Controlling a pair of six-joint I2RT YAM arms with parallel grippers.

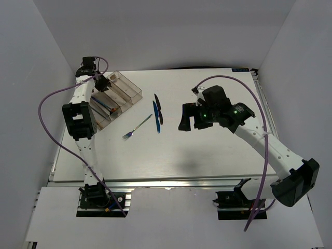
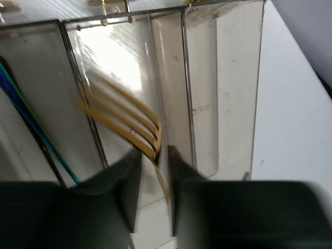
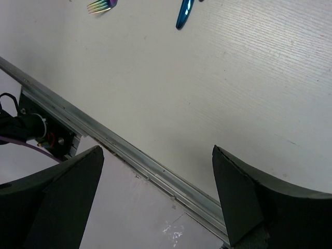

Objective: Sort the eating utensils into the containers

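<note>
The clear organiser tray (image 1: 122,89) stands at the table's far left. My left gripper (image 1: 102,83) hangs over it. In the left wrist view my left gripper (image 2: 154,179) has its jaws a little apart. A gold fork (image 2: 124,118) lies blurred in one compartment, its thin handle between my fingers (image 2: 122,181). Dark and blue slim pieces (image 2: 31,129) lie in the compartment to its left. On the table lie an iridescent fork (image 1: 136,127), a blue knife (image 1: 155,117) and a black knife (image 1: 158,108). My right gripper (image 1: 185,117) is open and empty, right of the knives.
The right wrist view shows my right gripper (image 3: 158,197) over the middle of the table, with the iridescent fork's tines (image 3: 101,5) and the blue knife's tip (image 3: 184,13) at its top edge. The tray's wall (image 2: 187,78) divides the compartments.
</note>
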